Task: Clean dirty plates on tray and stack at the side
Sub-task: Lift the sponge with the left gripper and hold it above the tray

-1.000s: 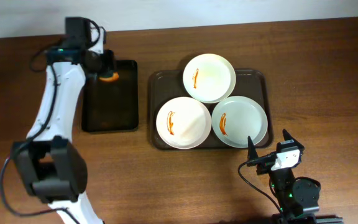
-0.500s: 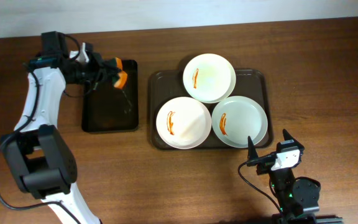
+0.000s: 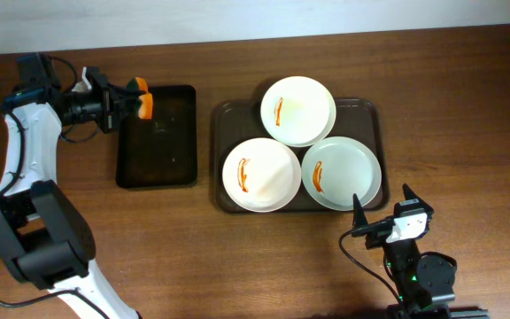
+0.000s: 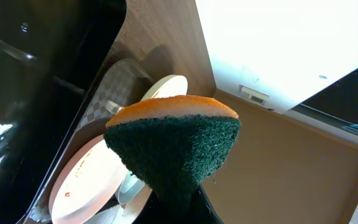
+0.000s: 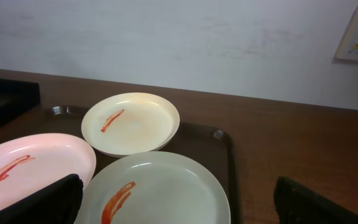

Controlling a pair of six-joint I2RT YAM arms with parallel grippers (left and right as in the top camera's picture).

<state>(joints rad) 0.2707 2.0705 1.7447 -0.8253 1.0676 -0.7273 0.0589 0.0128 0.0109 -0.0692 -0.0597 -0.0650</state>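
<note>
Three white plates with red smears lie on the brown tray (image 3: 374, 108): a back one (image 3: 297, 110), a front left one (image 3: 261, 174) and a front right one (image 3: 342, 172). My left gripper (image 3: 134, 100) is shut on an orange and green sponge (image 3: 143, 103), held above the back left corner of the black tray (image 3: 158, 146). In the left wrist view the sponge (image 4: 173, 143) fills the middle, green side facing the camera. My right gripper (image 3: 382, 200) is open and empty just in front of the brown tray. In its wrist view the front right plate (image 5: 154, 186) lies between its fingers.
The black tray holds a shallow film of water (image 4: 5, 93). Bare brown table lies left of it, right of the brown tray and along the front. The wall runs along the table's back edge.
My left arm has swung left, carrying the sponge from the back middle of the black tray to its back left corner. The right arm and plates have not moved.
</note>
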